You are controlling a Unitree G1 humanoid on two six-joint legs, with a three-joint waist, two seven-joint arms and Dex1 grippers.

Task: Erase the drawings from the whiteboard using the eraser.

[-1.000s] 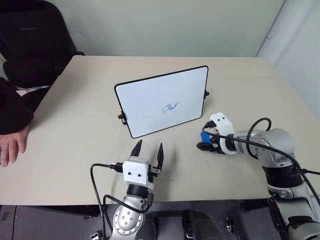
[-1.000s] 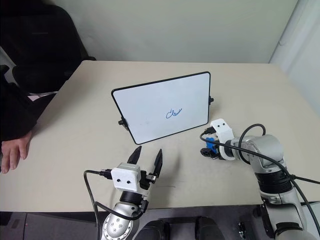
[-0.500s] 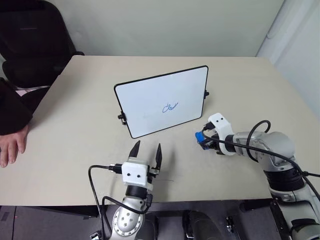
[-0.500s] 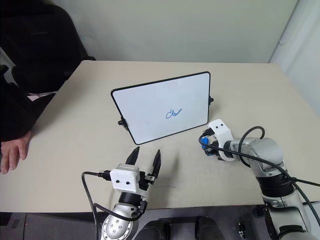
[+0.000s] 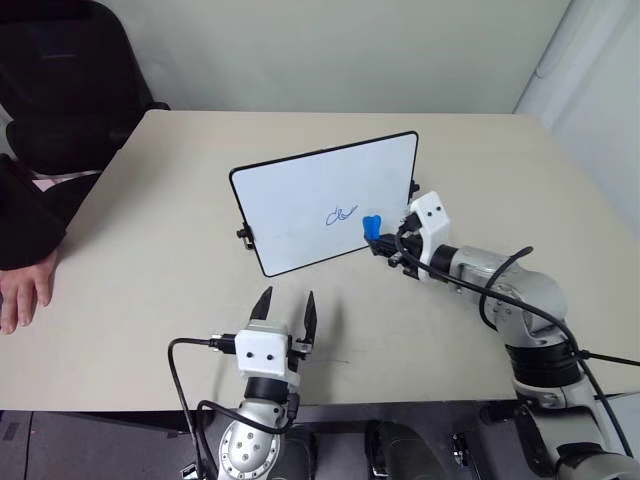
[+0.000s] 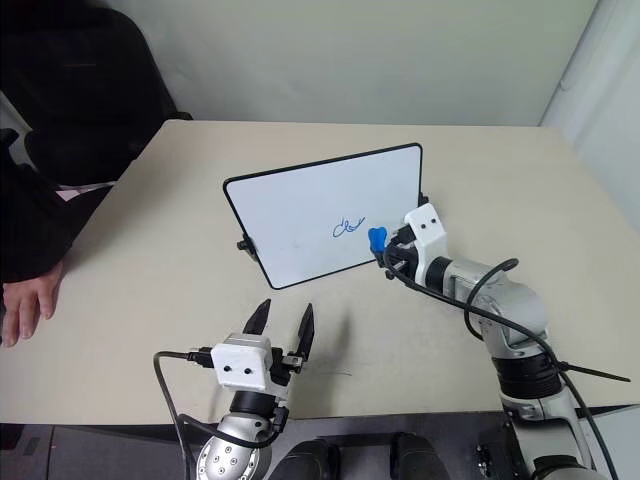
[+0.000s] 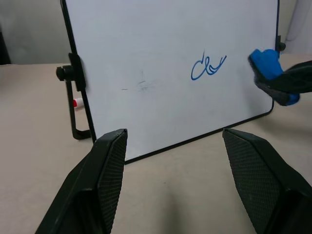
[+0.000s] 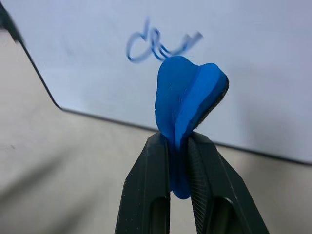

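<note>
On the right side of the scene, the right gripper [image 5: 380, 240] is raised in front of the whiteboard [image 5: 300, 195]; its two black fingers [image 8: 146, 195] are pressed tight on the eraser [image 5: 371, 225], which is squeezed between them so that the blue block bulges and folds above the fingertips; the eraser is held just beside the drawings [image 5: 341, 213], on their right and slightly lower; whether it touches the board face cannot be told.

Left gripper [image 5: 284, 308] hovers over the table [image 5: 150, 300] near the front edge, well apart from the board; its fingers [image 7: 109, 170] are spread wide with nothing between them; it points toward the lower part of the board.

Whiteboard stands propped and tilted on the table, black frame with small clips on its short sides; the drawings are a small blue looping scribble on the right half of the board face; the marks read as no legible word; no brand or label can be made out on board, eraser or grippers.

At the far left edge of the table a person's hand [image 5: 25, 292] rests on the surface, with a dark sleeve [image 5: 25, 215] above it; a black chair [image 5: 65, 70] stands behind.
</note>
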